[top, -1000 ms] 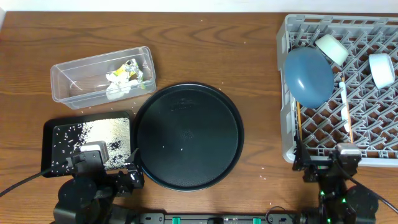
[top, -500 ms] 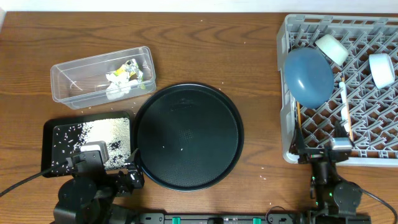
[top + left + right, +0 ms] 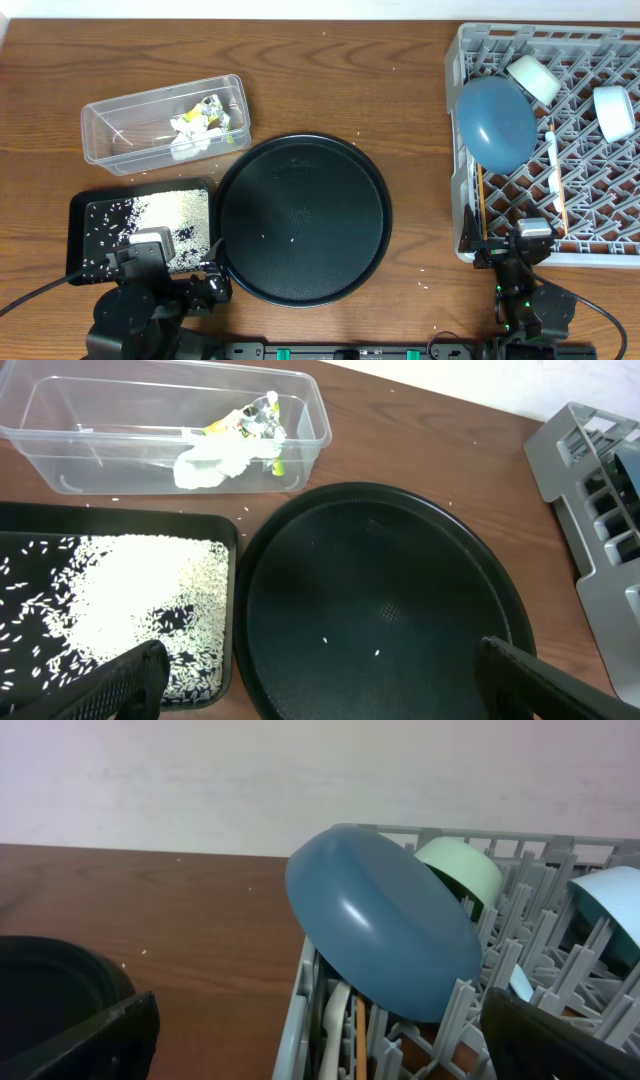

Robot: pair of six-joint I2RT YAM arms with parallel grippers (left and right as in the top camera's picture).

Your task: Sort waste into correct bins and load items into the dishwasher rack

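Overhead straight down on table; low, close wrist views, tray (image 3: pixel 300 220) and rack (image 3: pixel 600 190) in common

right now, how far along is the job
Nearly done. Napkins and wrapper are in the clear tub, rice in the flat black tray; dark blue bowl, spoon, chopsticks in the dishwasher rack. Left gripper and right gripper open, empty. Remaining: stray grains on the round black tray.
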